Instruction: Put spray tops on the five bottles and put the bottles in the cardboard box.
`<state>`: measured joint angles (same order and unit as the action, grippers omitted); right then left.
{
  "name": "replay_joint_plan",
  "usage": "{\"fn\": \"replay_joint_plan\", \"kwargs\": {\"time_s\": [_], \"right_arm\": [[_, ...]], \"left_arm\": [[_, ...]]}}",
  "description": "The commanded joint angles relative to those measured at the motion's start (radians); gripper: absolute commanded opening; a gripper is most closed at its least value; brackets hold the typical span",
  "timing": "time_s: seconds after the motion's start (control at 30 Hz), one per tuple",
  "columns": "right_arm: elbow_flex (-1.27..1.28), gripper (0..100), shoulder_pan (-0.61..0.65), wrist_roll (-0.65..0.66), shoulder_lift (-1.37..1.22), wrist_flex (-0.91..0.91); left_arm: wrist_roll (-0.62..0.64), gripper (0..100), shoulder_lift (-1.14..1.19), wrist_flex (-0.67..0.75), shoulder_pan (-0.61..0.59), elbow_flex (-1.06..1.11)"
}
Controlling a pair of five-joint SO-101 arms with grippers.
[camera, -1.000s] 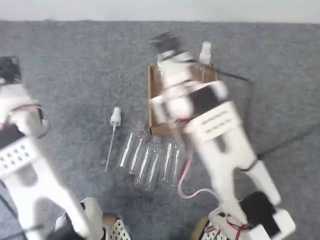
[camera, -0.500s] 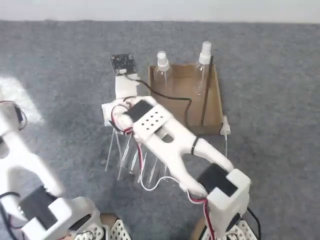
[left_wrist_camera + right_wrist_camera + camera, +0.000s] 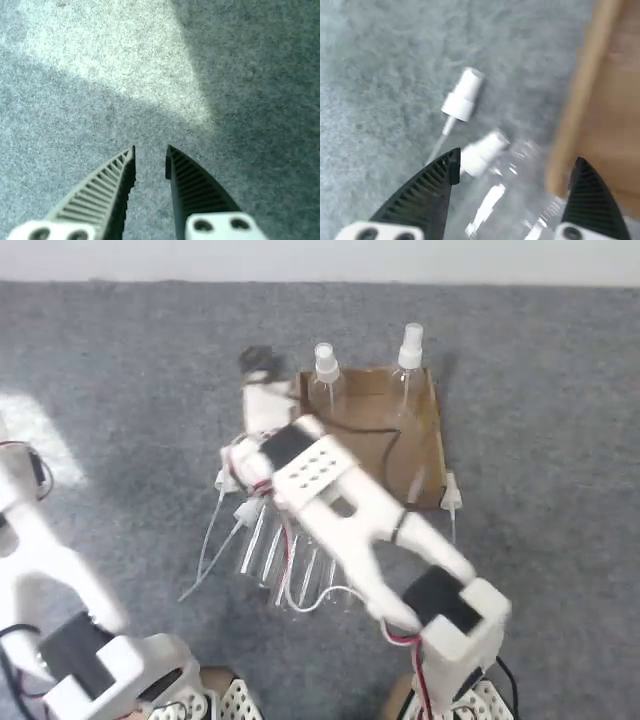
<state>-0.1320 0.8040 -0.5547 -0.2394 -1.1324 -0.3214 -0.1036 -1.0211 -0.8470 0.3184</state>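
Observation:
Two bottles with spray tops (image 3: 325, 365) (image 3: 410, 345) stand upright in the cardboard box (image 3: 432, 455). Clear bottles (image 3: 268, 550) without tops lie on the carpet in front of the box, partly hidden under my right arm (image 3: 310, 475). My right gripper (image 3: 517, 159) hangs wide open above a loose spray top (image 3: 479, 150) and the necks of the lying bottles (image 3: 492, 200). A second loose spray top (image 3: 462, 95) lies just beyond it. In the high view both tops (image 3: 225, 480) (image 3: 245, 512) trail thin tubes. My left gripper (image 3: 150, 148) is slightly open over bare carpet.
Another spray top (image 3: 452, 495) lies against the box's outer right corner. The box wall (image 3: 580, 100) is close beside my right gripper. My left arm (image 3: 40, 550) stands at the table's left edge. Grey carpet covers the table.
My right arm swung from over the box to the left, above the loose spray tops and lying bottles. One spray top's tube has shifted. My left arm pulled towards the left edge.

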Motion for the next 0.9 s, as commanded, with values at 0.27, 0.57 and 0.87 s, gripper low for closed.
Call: {"fn": "replay_joint_plan", "kwargs": {"time_s": [0.27, 0.57, 0.87], "right_arm": [[0.037, 24.2, -0.119, 0.239, 0.463, -0.460], [0.600, 24.2, -0.096, 0.356, 0.653, -0.150], [0.891, 24.2, -0.096, 0.353, 0.677, 0.116]], "left_arm": [[-0.012, 9, -0.014, -0.038, 0.000, -0.053], [-0.014, 9, -0.014, -0.038, -0.005, -0.050], [-0.014, 9, -0.014, -0.038, 0.000, -0.050]]}}
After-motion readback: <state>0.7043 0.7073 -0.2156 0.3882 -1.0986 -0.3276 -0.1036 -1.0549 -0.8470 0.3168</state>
